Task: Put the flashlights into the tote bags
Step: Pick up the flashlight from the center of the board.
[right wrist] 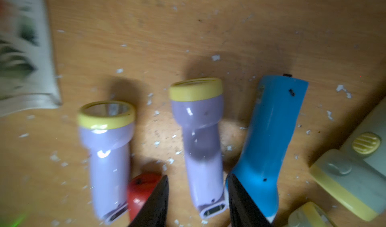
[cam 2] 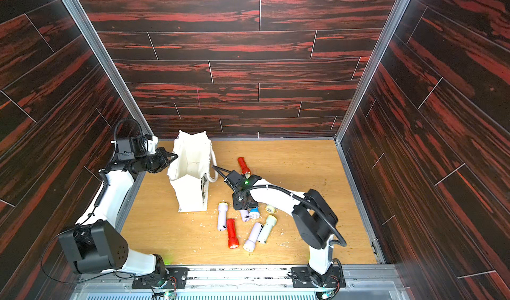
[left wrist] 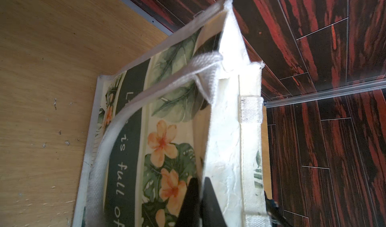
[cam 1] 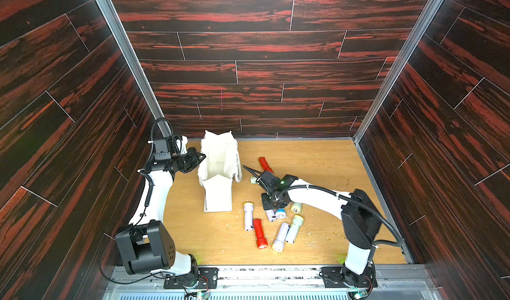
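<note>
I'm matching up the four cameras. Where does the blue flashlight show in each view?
In a top view: blue flashlight, mid-table, a little way from the tote bag.
In a top view: the same spot.
Left wrist: not in it.
Right wrist: lying beside a lilac flashlight.
Shared landmark: the tote bag, seen in all four.

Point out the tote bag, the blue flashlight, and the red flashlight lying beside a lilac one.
tote bag (cam 1: 218, 195): in a top view, on its near end panel.
blue flashlight (right wrist: 269, 132): right wrist view, middle of its body.
red flashlight (cam 1: 258, 231): in a top view, on its handle.
</note>
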`<state>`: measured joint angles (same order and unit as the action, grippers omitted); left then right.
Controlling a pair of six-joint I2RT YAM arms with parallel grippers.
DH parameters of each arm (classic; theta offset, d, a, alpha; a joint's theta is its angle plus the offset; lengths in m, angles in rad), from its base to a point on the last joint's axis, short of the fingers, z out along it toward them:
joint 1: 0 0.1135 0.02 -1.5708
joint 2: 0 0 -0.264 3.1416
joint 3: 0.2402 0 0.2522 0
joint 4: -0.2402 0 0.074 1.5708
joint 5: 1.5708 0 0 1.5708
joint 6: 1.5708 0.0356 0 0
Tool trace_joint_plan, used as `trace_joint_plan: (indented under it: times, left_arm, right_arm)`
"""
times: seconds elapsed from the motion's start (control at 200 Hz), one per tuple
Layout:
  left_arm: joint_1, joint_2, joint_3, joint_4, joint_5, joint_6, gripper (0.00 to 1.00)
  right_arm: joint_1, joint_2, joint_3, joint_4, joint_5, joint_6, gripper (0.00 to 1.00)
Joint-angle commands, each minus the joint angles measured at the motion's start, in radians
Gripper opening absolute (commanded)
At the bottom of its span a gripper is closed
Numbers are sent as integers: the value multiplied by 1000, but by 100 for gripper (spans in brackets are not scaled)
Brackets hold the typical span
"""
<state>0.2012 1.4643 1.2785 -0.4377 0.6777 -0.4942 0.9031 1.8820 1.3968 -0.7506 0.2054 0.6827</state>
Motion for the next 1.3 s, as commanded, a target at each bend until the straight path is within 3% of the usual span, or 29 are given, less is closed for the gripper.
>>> trace_joint_plan:
  times: [0.0, 0.546, 0.782, 0.927, 1.298]
  left_arm:
    - [3, -33, -8, 22, 25, 15, 0]
    - [4, -37, -9, 25, 36, 17, 0]
    - [4, -33, -9, 34, 44, 10, 0]
    - [4, -32, -11, 39, 46, 7, 0]
    - [0, -54, -18, 46, 36, 15, 0]
  right_arm:
    - [3, 59, 37, -44, 33, -1, 47]
    - [4, 171, 82, -36, 6, -12, 43]
    - [4, 172, 81, -29, 5, -6, 33]
    - [2, 93, 48, 17, 8, 8, 27]
    - [-47, -294, -165, 297, -111, 28, 25]
